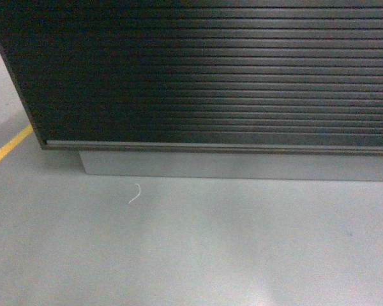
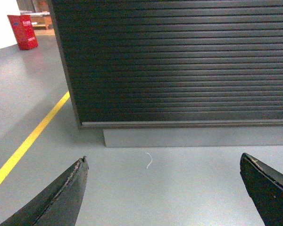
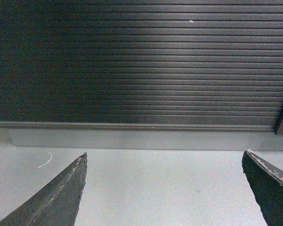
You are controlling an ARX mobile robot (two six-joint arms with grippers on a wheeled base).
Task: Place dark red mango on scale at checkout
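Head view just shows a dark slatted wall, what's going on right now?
The robot faces the checkout front, low down: ribbed slats, grey plinth, grey floor. Neither mango nor scale is in view. The left gripper and right gripper hang open and empty. A small white scrap lies on the floor.

one checkout point(image 1: 204, 70), one yellow floor line point(image 2: 28, 141), one red crate point(image 2: 22, 31), two end effectors, left end effector point(image 2: 165, 188), right end effector point(image 3: 165, 188)

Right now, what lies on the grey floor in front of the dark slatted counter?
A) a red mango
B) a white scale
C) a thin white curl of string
C: a thin white curl of string lies on the floor near the counter; no mango or scale shows.
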